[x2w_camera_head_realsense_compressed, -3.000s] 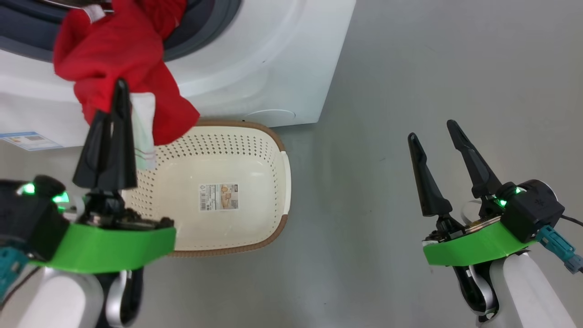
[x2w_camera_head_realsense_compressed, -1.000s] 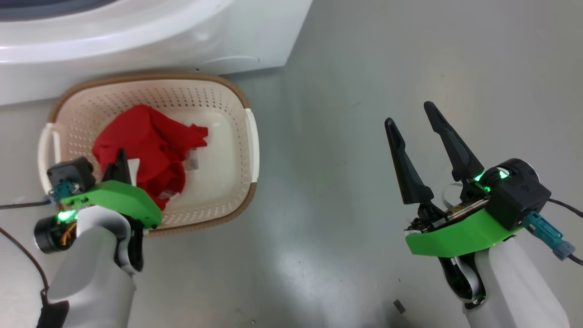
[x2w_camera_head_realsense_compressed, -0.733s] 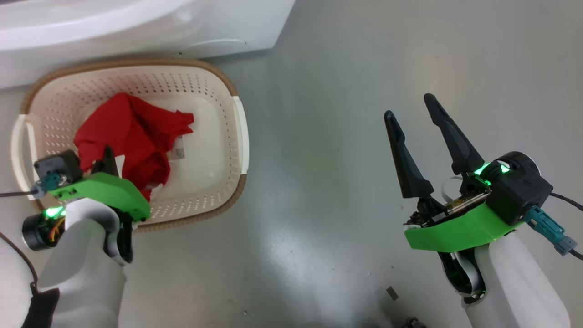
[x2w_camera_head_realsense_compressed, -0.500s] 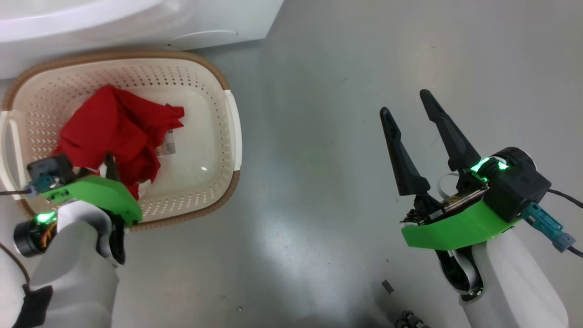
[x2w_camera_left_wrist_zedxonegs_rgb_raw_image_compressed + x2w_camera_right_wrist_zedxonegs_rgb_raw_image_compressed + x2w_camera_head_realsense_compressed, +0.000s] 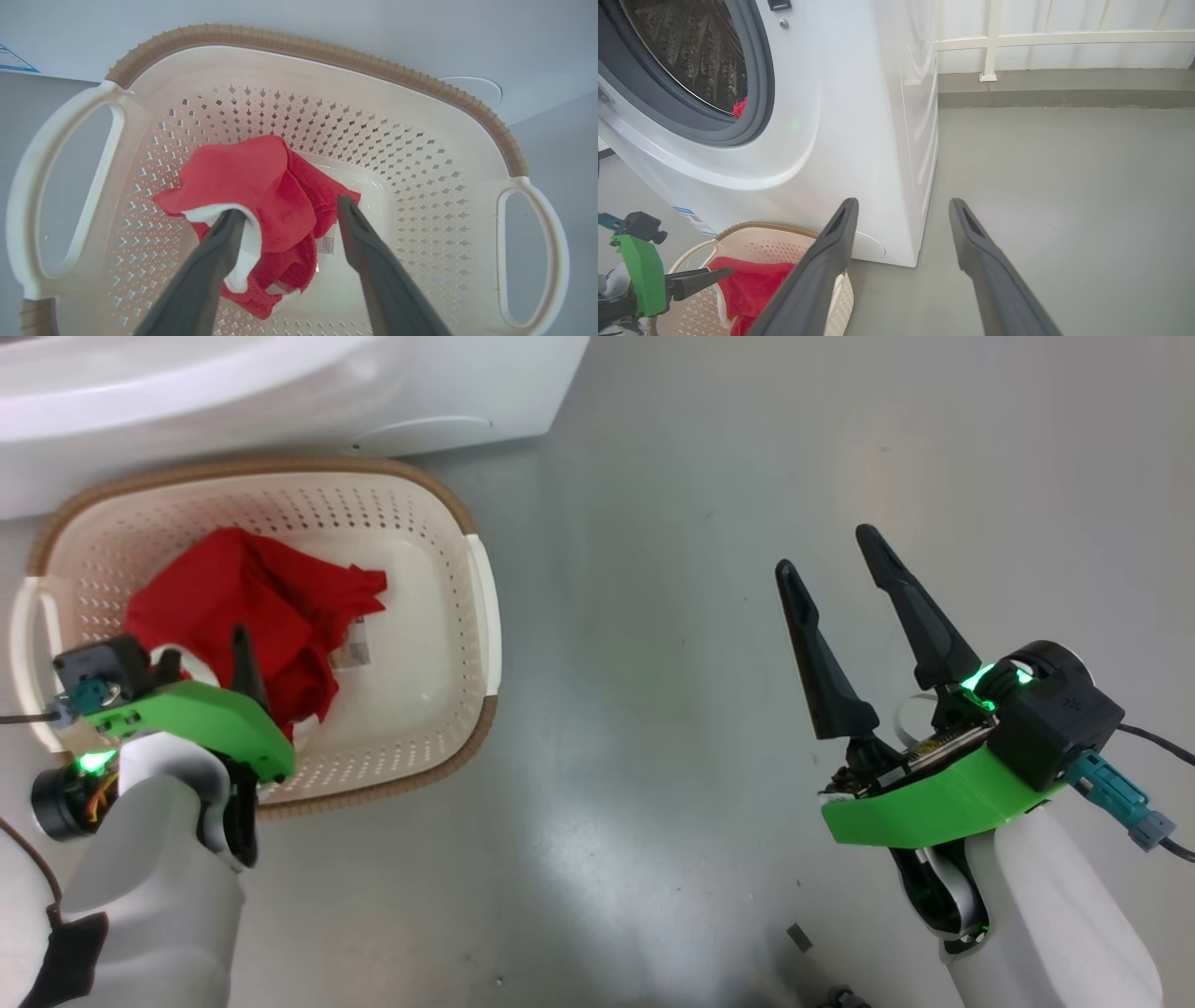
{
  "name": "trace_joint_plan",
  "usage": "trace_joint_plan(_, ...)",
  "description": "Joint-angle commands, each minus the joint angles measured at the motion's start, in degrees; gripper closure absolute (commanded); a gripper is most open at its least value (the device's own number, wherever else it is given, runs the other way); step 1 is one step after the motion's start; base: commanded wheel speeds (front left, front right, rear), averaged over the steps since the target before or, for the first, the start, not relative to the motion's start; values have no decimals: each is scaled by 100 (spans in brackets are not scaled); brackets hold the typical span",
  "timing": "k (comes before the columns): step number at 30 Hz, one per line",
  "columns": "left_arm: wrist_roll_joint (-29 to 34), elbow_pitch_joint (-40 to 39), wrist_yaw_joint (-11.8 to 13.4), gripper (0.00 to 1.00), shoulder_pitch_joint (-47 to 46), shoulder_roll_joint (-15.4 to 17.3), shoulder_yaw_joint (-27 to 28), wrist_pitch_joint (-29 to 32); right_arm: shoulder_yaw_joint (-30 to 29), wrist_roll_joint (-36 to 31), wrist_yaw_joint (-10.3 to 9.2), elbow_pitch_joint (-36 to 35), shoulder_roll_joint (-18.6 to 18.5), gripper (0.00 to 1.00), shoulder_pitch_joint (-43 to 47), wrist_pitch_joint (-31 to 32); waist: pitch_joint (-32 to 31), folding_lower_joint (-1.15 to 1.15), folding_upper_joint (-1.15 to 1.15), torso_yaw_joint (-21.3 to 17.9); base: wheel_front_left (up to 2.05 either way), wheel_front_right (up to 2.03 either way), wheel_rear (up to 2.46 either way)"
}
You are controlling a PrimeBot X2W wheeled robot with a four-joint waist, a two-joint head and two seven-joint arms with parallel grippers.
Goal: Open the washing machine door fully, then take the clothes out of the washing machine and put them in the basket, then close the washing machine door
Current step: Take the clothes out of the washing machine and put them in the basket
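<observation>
Left wrist view: left gripper (image 5: 288,205) parted inside basket (image 5: 327,49); clothes (image 5: 243,177) underneath.

The basket (image 5: 397,154): smooth cream plastic, perforated, ribbed brown rim. The clothes (image 5: 243,177): soft matt red cloth. The washing machine (image 5: 859,116): glossy white shell. The floor (image 5: 653,616): smooth grey, faint sheen.

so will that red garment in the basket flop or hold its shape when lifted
Likely floppy: the red garment lies crumpled in folds in the basket. Probably light, being thin cloth. It might snag: its white trim lies against a finger of the left gripper.
</observation>
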Motion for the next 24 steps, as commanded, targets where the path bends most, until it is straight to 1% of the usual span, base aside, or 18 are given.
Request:
trace_joint_plan(1, 69, -134, -36, 0, 225, 136, 108, -70, 55, 46, 36, -106, 11, 0, 47, -36, -106, 0, 0, 74, 0, 0, 0)
trace_joint_plan(7, 170, -641, -122, 0, 481, 86, 199, -70, -10, -17, 36, -66, 11, 0, 75, -36, -375, 0, 0, 228, 0, 0, 0)
trace_joint_plan(11, 345, -1279, -127, 0, 708, 63, 306, -70, -49, -77, 36, -38, 11, 0, 112, -36, -548, 0, 0, 334, 0, 0, 0)
trace_joint_plan(15, 541, -1909, -122, 0, 1017, -28, 443, -70, -83, -111, 36, 14, 11, 0, 167, -36, -748, 0, 0, 430, 0, 0, 0)
trace_joint_plan(16, 541, -1909, -122, 0, 1017, -28, 443, -70, -83, -111, 36, 14, 11, 0, 167, -36, -748, 0, 0, 430, 0, 0, 0)
trace_joint_plan(24, 891, -2913, -159, 0, 1708, -229, 720, -70, -141, -220, 36, 139, 11, 0, 287, -36, -1264, 0, 0, 581, 0, 0, 0)
